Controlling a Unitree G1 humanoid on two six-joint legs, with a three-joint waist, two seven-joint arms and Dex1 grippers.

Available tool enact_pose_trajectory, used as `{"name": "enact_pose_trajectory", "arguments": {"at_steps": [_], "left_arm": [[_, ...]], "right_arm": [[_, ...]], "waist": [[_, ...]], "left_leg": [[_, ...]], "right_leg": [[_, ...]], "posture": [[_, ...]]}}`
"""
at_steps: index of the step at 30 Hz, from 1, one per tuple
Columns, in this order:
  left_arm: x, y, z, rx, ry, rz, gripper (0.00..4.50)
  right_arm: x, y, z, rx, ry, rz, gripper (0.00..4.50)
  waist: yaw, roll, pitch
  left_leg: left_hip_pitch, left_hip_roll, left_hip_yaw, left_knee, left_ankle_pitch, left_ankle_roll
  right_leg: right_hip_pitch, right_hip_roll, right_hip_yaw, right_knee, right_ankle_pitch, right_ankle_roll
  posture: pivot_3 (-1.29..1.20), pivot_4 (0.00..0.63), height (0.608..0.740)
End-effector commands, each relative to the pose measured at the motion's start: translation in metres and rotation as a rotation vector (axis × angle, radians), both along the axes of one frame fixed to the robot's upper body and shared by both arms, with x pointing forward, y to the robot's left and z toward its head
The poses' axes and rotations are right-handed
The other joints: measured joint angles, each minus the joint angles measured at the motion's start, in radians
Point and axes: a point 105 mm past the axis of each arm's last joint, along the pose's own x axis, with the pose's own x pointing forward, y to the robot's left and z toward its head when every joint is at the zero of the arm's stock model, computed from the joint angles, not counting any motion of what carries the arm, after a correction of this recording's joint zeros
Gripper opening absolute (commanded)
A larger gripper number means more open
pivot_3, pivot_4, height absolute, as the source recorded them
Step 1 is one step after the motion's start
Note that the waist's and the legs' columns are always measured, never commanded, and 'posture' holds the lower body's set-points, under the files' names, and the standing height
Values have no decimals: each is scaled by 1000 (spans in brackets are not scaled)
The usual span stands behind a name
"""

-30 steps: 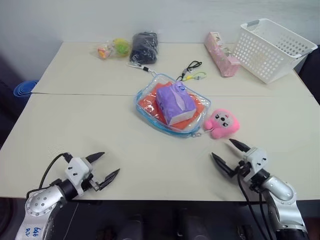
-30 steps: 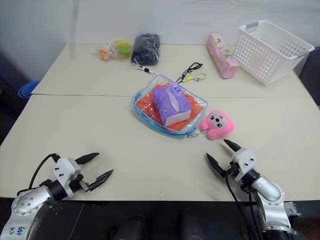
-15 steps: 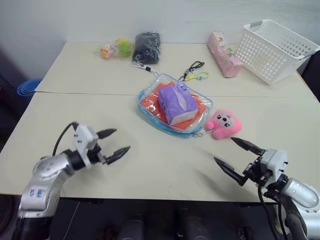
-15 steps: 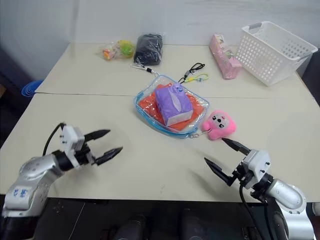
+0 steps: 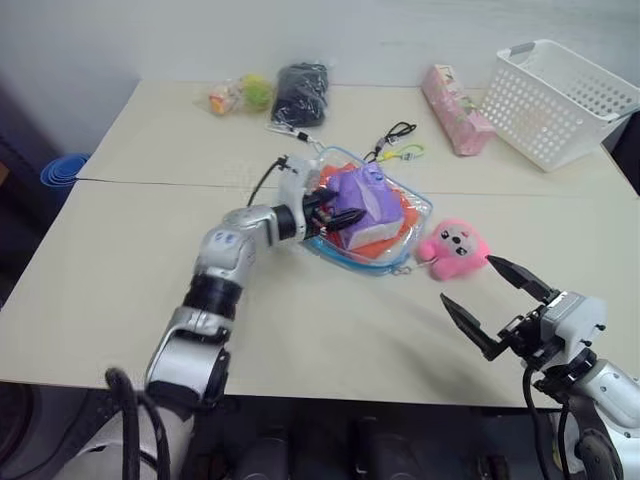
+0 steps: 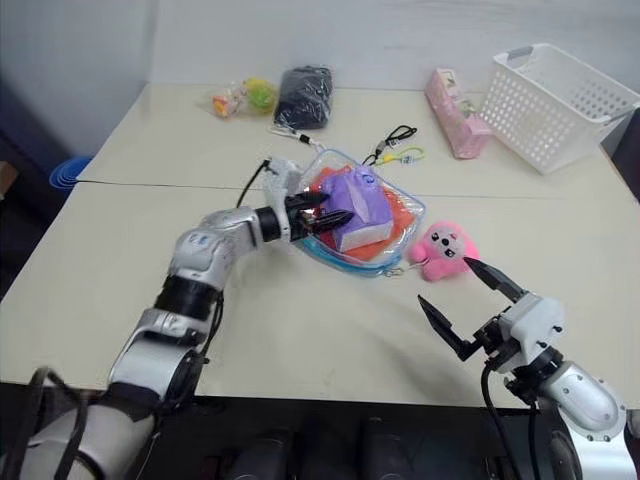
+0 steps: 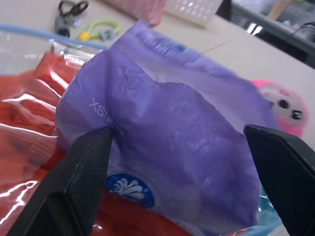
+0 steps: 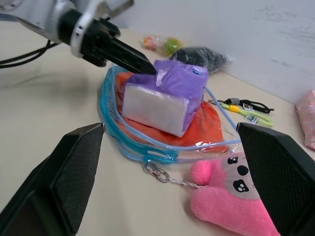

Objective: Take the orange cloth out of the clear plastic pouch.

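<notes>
Reaching in from the near left edge since a second ago, the left gripper (image 5: 335, 208) is now straddling the purple tissue pack (image 5: 362, 200), its jaws spread wide on either side of it and closed on nothing. That pack is lying on top of the clear plastic pouch (image 5: 398, 250) at the middle of the surface (image 5: 120, 270), pinning the orange cloth (image 5: 396, 217) sealed beneath, so it is probably being cleared first. Waiting at five o'clock near the front edge, the right gripper (image 5: 500, 305) is hovering with jaws fully apart and empty, just short of the pink plush toy (image 5: 455, 250), likely keeping out of the way.
</notes>
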Motion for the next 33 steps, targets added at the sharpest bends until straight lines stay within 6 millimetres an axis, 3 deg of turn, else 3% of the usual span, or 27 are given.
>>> {"name": "enact_pose_trajectory", "arguments": {"at_steps": [1,6,11,16,17,19,22,26,30,33], "left_arm": [[6,-7,-9,24,109,31,4454],[5,-19,-12,50,146,-3,2968],[5,-14,-14,105,107,-10,1449],[8,-2,7,11,8,21,96],[9,2,10,-6,2,33,20],[9,26,35,-139,-50,72,20],[7,74,52,-170,-127,167,20],[-6,179,66,-180,-166,452,20],[-42,279,46,-80,-78,793,20],[-68,316,28,-27,-6,930,20]], "right_arm": [[-8,5,13,11,-49,-15,4500],[-11,5,13,15,-47,-37,4500],[-10,-1,15,15,-58,-70,4500],[-4,0,15,11,-60,-60,4500],[-3,0,15,11,-61,-57,4500],[1,3,15,10,-64,-37,4500],[4,9,17,9,-68,2,4500],[8,26,20,20,-76,97,4500],[7,55,19,9,-87,258,4500],[-3,77,14,-25,-68,417,4500]], "waist": [[1,0,0],[11,0,0],[19,0,0],[18,0,0],[17,0,0],[10,0,0],[-11,-1,0],[-25,-1,0],[-37,-1,0],[-22,-2,0]], "left_leg": [[0,0,0,0,0,-1],[2,-1,0,1,2,-3],[2,-1,0,1,2,-3],[2,-1,0,1,3,-4],[2,0,0,1,3,-4],[2,0,0,1,3,-4],[0,0,1,0,4,-6],[-3,1,2,-1,6,-9],[-2,2,1,-2,6,-9],[-3,1,0,-2,5,-8]], "right_leg": [[0,0,0,0,0,0],[0,0,1,1,0,0],[0,0,1,1,0,0],[0,-1,1,1,0,0],[0,-1,1,1,0,0],[0,0,1,2,0,0],[-6,0,3,6,0,0],[-13,1,4,10,-1,-1],[-13,1,3,10,-1,-2],[-13,-1,2,9,-1,-2]], "posture": [[0,150,740],[0,150,740],[0,150,740],[0,150,740],[0,150,740],[0,150,740],[0,150,740],[0,150,740],[0,150,740],[0,150,740]]}}
